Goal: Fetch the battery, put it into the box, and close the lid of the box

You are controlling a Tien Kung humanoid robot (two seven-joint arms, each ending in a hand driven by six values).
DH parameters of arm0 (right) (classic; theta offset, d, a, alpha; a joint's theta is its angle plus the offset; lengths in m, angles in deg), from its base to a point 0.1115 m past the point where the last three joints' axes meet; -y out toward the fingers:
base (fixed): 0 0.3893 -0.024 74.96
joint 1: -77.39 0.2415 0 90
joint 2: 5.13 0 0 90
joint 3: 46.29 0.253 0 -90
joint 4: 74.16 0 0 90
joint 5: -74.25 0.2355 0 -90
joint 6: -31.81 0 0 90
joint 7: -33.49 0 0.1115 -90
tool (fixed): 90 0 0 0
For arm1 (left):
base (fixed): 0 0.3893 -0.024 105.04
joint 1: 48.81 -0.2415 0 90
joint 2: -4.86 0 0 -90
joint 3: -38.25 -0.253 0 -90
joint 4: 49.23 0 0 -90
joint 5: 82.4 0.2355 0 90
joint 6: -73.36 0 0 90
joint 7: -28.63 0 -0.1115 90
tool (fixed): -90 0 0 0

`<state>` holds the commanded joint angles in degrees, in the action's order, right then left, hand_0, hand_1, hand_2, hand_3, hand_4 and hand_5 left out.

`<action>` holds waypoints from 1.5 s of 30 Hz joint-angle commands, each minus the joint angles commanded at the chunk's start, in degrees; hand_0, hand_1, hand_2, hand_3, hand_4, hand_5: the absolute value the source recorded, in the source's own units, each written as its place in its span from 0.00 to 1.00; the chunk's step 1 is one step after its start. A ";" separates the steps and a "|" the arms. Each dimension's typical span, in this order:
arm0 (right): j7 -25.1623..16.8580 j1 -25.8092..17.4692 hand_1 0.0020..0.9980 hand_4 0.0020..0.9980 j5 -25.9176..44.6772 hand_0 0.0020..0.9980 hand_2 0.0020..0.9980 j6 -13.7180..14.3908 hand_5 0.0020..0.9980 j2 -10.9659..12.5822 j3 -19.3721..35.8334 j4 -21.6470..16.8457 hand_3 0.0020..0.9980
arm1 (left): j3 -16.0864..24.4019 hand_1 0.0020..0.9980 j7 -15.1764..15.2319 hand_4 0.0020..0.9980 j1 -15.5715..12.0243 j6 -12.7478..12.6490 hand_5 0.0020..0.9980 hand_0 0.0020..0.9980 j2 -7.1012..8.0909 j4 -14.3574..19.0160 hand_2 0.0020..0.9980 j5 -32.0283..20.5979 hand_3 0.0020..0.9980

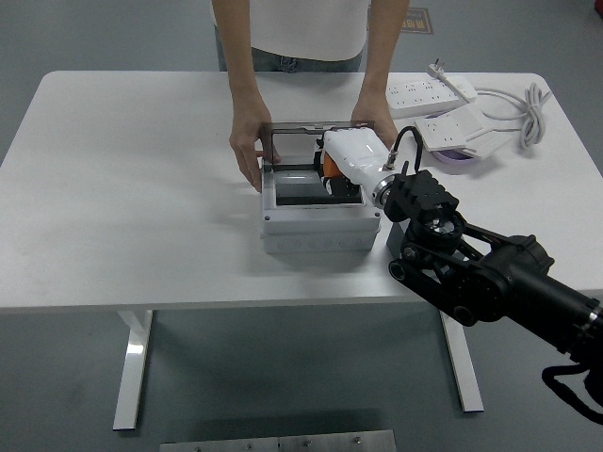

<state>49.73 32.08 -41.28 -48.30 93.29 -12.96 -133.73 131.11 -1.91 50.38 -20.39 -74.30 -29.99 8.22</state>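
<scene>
**Observer:** Position?

**Me:** My right hand (344, 162) is out over the open top of the box (320, 224). It is wrapped around the battery (329, 168); only a sliver of the orange shows under the white shell of my hand. The battery is held above the opening, not yet resting inside as far as I can judge.

**Observer:** Lid?

**Me:** The lid (320, 134) stands upright at the back. A person at the far side steadies it, one hand (247, 149) at the left corner, the other hand (375, 127) at the right.

**Observer:** Step?

**Me:** Placing. Fetch looks done, closing not begun.

**Observer:** Next?

**Me:** Lower into the opening, clear of the rim and the person's fingers, then let go. The grey block (400, 231) sits just beside the box, mostly hidden by my arm.
</scene>
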 joint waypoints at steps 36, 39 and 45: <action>-2.11 4.08 0.24 0.05 9.18 0.21 0.32 2.09 0.00 -5.74 -4.45 9.61 0.32 | 0.60 0.72 -0.27 0.69 0.58 0.44 0.19 0.56 0.66 0.13 0.66 1.22 0.59; -2.97 4.07 0.24 0.06 10.58 0.23 0.33 2.11 0.00 -5.74 -4.43 9.82 0.34 | 0.61 0.72 -0.32 0.69 0.61 0.44 0.19 0.56 0.67 0.15 0.66 1.23 0.59; -3.72 4.21 0.27 0.27 11.92 0.26 0.35 2.35 0.07 -5.69 -4.32 10.17 0.41 | 0.72 0.72 -0.56 0.69 0.70 0.41 0.19 0.56 0.79 0.28 0.66 1.33 0.59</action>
<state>46.01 36.29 -29.36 -45.95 87.60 -17.28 -123.56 131.83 -2.48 51.08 -19.98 -73.51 -29.72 9.56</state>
